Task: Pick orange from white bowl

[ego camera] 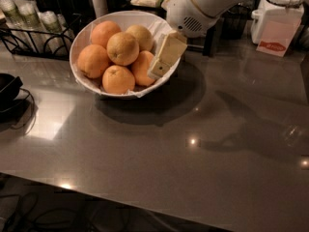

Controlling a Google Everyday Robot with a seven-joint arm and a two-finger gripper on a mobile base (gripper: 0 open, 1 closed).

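The cream two-finger gripper (158, 67) hangs tilted inside the right rim of the wide white paper-lined bowl (120, 17), fully open, with the large golden dimpled orange (123, 48) atop the bowl's pile

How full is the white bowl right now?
Full: the white bowl holds six fruits, the golden orange on top. The claw hangs at its rim, on the view's right.
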